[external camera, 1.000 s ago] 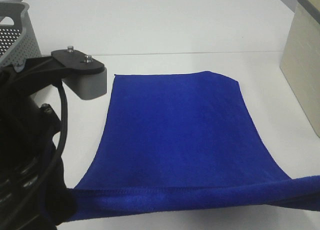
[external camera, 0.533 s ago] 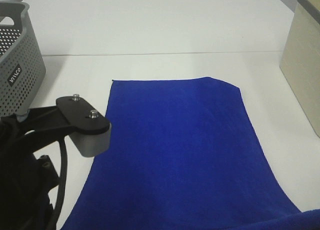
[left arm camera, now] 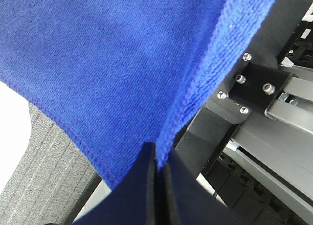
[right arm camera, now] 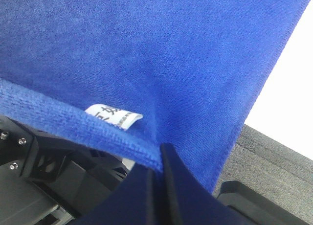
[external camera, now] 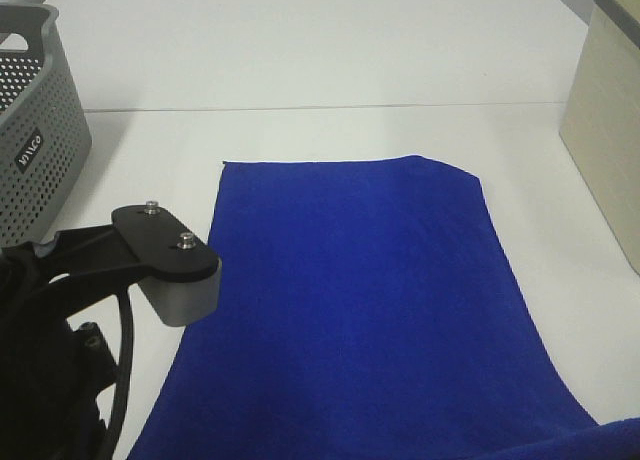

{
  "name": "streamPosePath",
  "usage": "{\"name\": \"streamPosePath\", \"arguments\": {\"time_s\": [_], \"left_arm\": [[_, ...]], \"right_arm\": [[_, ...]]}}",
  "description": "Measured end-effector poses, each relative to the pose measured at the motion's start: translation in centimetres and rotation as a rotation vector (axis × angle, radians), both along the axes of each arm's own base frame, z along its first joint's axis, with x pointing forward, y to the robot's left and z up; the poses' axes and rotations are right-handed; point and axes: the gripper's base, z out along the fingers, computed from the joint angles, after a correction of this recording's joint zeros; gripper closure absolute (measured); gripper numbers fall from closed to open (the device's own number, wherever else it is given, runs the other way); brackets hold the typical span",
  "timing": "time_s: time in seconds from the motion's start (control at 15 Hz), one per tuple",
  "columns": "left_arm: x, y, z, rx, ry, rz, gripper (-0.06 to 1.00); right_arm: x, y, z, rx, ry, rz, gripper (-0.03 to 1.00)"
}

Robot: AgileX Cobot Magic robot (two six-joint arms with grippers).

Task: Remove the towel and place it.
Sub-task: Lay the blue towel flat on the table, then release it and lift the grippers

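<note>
The deep blue towel (external camera: 360,280) lies spread flat on the white table (external camera: 300,70), its far edge straight and its near edge running off the bottom of the exterior high view. My left gripper (left arm camera: 159,159) is shut on the towel's near left corner (left arm camera: 122,63), by the table's front edge. My right gripper (right arm camera: 159,161) is shut on the near right corner (right arm camera: 146,49), beside the small white label (right arm camera: 113,116). In the exterior view only the left arm's wrist camera mount (external camera: 165,260) shows; both grippers are below the frame.
A grey perforated basket (external camera: 35,130) stands at the left edge of the table. A beige box (external camera: 605,130) stands at the right edge. Grey floor shows beyond the table's front edge in the wrist views (left arm camera: 39,156).
Both arms have drawn the towel's near edge toward the front, out of the exterior view. The towel has slid forward and now lies flatter. The left arm has moved down and toward the front.
</note>
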Motion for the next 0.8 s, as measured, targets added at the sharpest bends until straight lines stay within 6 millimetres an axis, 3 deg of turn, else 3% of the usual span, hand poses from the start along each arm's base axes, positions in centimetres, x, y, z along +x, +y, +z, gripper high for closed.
{"name": "streamPosePath", "arguments": {"time_s": [0.47, 0.67, 0.8], "left_arm": [[-0.1, 0.1, -0.03, 0.01, 0.01, -0.005, 0.94], [-0.12, 0.13, -0.03, 0.013, 0.012, -0.006, 0.86], [-0.23, 0.26, -0.03, 0.027, 0.024, -0.013, 0.69]], "right_arm": [[0.01, -0.07, -0.03, -0.008, 0.008, -0.023, 0.79], [0.02, -0.15, -0.06, -0.016, 0.007, -0.022, 0.71], [0.04, -0.22, -0.07, -0.018, 0.016, -0.05, 0.61]]}}
